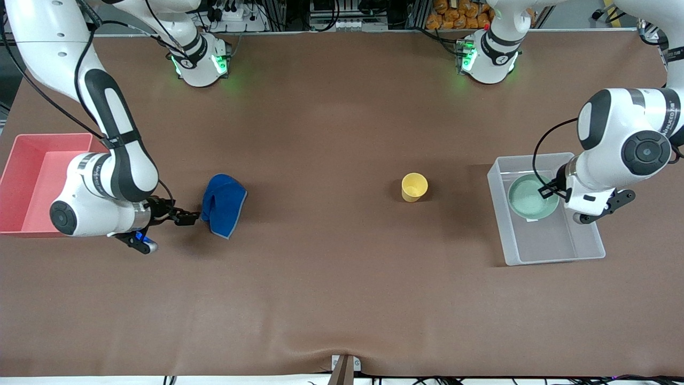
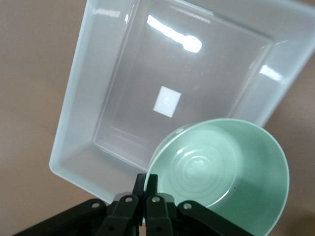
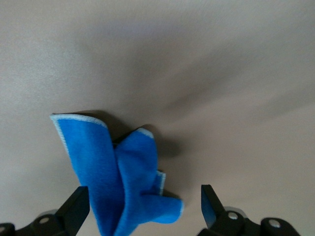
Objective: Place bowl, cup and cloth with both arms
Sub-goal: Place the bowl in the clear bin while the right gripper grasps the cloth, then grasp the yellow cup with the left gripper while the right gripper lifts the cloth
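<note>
The pale mint-green bowl (image 1: pixel 529 198) is held above the clear plastic bin (image 1: pixel 556 251) at the left arm's end of the table. My left gripper (image 1: pixel 550 191) is shut on the bowl's rim. In the left wrist view the gripper (image 2: pixel 146 184) pinches the rim of the bowl (image 2: pixel 221 167) over the bin (image 2: pixel 93 108). The yellow cup (image 1: pixel 414 187) stands upright on the table mid-way. The blue cloth (image 1: pixel 223 204) lies crumpled on the table. My right gripper (image 1: pixel 191 216) is open at the cloth's edge. In the right wrist view the cloth (image 3: pixel 113 167) lies between the gripper's (image 3: pixel 143 206) spread fingers.
A pink bin (image 1: pixel 26 182) stands at the right arm's end of the table, beside the right arm's wrist. The brown table cover (image 1: pixel 331 278) is bare between the cloth, the cup and the clear bin. A white label (image 2: pixel 167 101) lies on the clear bin's floor.
</note>
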Robot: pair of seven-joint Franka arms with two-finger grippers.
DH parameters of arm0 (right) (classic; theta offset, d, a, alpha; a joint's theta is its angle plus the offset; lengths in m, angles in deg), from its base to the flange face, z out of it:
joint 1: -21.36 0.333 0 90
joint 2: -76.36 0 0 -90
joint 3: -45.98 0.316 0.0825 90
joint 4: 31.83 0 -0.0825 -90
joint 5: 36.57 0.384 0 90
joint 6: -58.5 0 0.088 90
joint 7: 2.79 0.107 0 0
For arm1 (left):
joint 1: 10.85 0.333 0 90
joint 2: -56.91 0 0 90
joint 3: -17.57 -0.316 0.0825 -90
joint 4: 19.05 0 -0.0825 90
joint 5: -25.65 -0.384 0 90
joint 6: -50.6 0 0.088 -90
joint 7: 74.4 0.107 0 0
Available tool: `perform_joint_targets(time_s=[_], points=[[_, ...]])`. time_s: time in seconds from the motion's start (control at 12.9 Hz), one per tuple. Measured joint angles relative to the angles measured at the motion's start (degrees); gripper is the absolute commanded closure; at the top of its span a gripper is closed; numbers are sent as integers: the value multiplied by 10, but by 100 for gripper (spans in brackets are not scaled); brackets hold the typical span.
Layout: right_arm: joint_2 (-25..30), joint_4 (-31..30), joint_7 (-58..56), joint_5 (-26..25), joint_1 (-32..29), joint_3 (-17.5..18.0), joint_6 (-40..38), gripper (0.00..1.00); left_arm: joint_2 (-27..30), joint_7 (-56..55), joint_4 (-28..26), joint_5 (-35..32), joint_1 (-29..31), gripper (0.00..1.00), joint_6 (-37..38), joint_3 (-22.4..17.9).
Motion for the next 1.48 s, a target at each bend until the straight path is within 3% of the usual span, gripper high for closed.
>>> perform_joint_targets(time_s=[0.47,0.62,0.78,0.86,0.93,1.24,1.48], points=[[-2,-24,9,19,12,0,8,0,0,53,-129,0,37,100,-154,0],[-6,-31,9,20,12,0,8,46,0,71,-155,0,43,100,-179,0],[-10,-32,9,22,12,1,8,83,0,94,-167,0,52,100,-183,0],[-11,-32,8,23,14,1,7,100,0,104,-172,0,55,50,-185,0],[-11,-32,8,24,16,2,7,100,0,113,-177,0,59,1,-189,0],[-11,-32,8,24,21,3,7,100,3,144,-177,0,70,0,-196,0],[-11,-31,7,25,21,3,6,100,37,155,-154,0,73,0,-178,4]])
